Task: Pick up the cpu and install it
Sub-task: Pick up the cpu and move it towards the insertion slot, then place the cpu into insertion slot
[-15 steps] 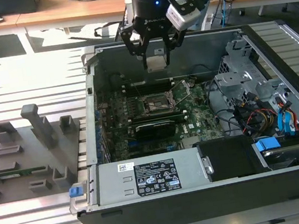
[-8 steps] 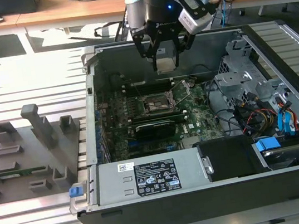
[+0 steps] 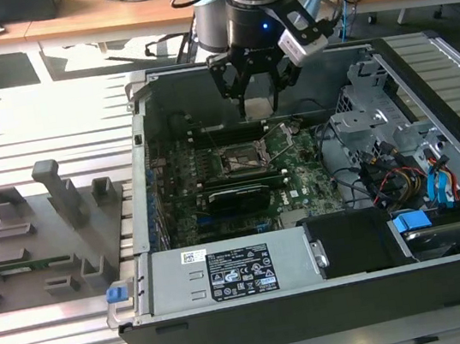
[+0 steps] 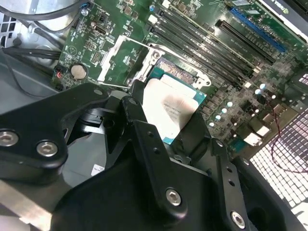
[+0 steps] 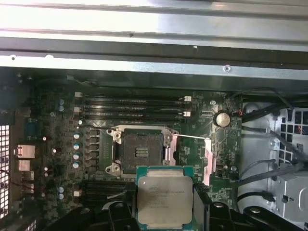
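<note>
The cpu (image 3: 259, 98) is a flat silvery square with a green rim, held above the motherboard (image 3: 300, 174) inside the open computer case. My gripper (image 3: 259, 103) is shut on it, with a black finger on each of two opposite edges. In the first wrist view the cpu (image 5: 165, 195) hangs just short of the black socket (image 5: 139, 151), whose metal load plate (image 5: 208, 161) is swung open to one side. In the second wrist view the cpu (image 4: 171, 108) sits between the fingers (image 4: 139, 113) and covers most of the socket.
Memory slots (image 5: 130, 108) run beside the socket, and a long black card (image 3: 238, 195) lies on its near side. A drive cage with cables (image 3: 398, 138) fills the exterior view's right. A grey fixture tray (image 3: 47, 225) stands outside the case (image 3: 136, 151), left.
</note>
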Robot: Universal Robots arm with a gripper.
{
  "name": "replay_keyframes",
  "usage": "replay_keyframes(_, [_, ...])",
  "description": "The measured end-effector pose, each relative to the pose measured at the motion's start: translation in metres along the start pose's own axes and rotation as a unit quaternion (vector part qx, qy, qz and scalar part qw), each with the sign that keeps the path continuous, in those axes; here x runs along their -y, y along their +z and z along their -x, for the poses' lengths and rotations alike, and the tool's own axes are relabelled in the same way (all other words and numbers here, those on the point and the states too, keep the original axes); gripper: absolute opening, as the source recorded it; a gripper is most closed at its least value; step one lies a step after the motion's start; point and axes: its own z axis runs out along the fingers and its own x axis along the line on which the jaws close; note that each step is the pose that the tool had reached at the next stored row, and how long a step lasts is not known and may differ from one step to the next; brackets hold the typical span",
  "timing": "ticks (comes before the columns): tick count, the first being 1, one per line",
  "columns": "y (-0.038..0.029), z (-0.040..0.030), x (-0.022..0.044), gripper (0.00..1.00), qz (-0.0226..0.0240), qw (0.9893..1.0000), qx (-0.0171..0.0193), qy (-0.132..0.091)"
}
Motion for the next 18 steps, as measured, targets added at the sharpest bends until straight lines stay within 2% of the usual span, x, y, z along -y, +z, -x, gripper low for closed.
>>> replay_keyframes(6, [0.0096, -0.0002, -0.0008, 0.55, 0.0, 1.0, 0.0, 0.0])
replay_keyframes(18, [0.01, -0.0002, -0.001, 0.55, 0.0, 1.0, 0.0, 0.0])
